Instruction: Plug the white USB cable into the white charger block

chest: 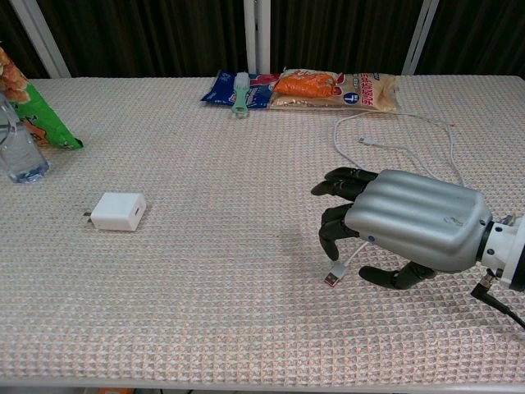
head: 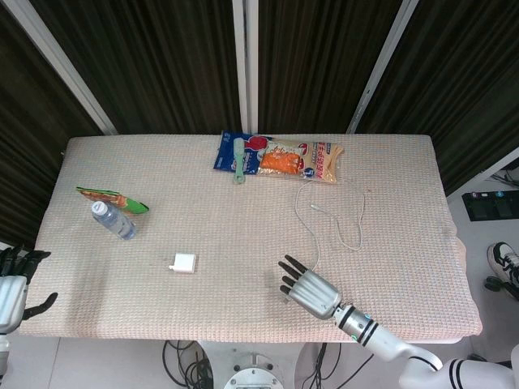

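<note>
Right hand (chest: 406, 223) over textured table mat (chest: 213, 271)

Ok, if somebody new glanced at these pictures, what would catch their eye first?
Probably the right robot hand, big and silver near the table's front edge, hovering over the plug end of the white cable, fingers apart. Next, the small white charger lying alone to its left, and the bright snack bags at the far edge.
</note>
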You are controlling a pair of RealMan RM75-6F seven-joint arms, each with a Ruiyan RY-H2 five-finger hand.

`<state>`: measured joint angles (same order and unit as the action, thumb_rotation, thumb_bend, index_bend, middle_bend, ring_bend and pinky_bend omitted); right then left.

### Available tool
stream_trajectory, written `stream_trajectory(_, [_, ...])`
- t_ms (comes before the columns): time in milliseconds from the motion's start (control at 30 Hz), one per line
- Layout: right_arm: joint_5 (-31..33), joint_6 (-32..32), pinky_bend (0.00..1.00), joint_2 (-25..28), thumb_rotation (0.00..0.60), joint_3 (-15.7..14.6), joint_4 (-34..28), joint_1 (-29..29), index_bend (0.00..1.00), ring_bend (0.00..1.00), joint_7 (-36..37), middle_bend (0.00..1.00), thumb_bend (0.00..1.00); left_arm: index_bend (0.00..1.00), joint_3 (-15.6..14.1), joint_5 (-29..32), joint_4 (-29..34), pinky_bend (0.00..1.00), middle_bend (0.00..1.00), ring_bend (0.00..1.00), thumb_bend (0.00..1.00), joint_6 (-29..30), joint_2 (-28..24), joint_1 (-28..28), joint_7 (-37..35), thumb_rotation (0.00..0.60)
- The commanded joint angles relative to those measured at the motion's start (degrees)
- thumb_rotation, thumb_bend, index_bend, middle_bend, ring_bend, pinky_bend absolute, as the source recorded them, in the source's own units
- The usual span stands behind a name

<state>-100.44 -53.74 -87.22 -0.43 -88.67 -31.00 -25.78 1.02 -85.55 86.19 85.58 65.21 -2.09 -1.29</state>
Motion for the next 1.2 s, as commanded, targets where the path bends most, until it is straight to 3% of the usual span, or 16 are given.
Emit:
stream_trajectory(33, [0.3, -0.1, 0.00, -0.6, 0.600, -0.2, 0.5, -0.3, 0.44, 0.07, 0.0, 0.33, 0.31, 0.21, 0.0, 0.0, -0.2, 0.00, 0.19, 0.00, 0.19, -0.1, 0.1, -0.1, -0.2, 0.600])
stream_trajectory(900, [3.7, -1.3, 0.00, -3.9, 0.600, -1.5, 3.2, -1.5, 0.53, 0.10, -1.2, 0.36, 0.33, 0.21, -0.2, -0.1, -2.7, 0.00, 0.19, 0.00, 0.19, -0.4, 1.0, -0.1, -2.3, 0.600])
stream_trajectory(1200, [3.5, -4.9, 0.01, -4.2, 0.600, -1.5, 2.8, -0.7, 0.58, 0.14, 0.7, 0.40, 0.33, 0.21, -0.2, -0.4, -3.0, 0.00, 0.19, 0.00, 0.19, -0.1, 0.8, -0.1, -2.7, 0.600])
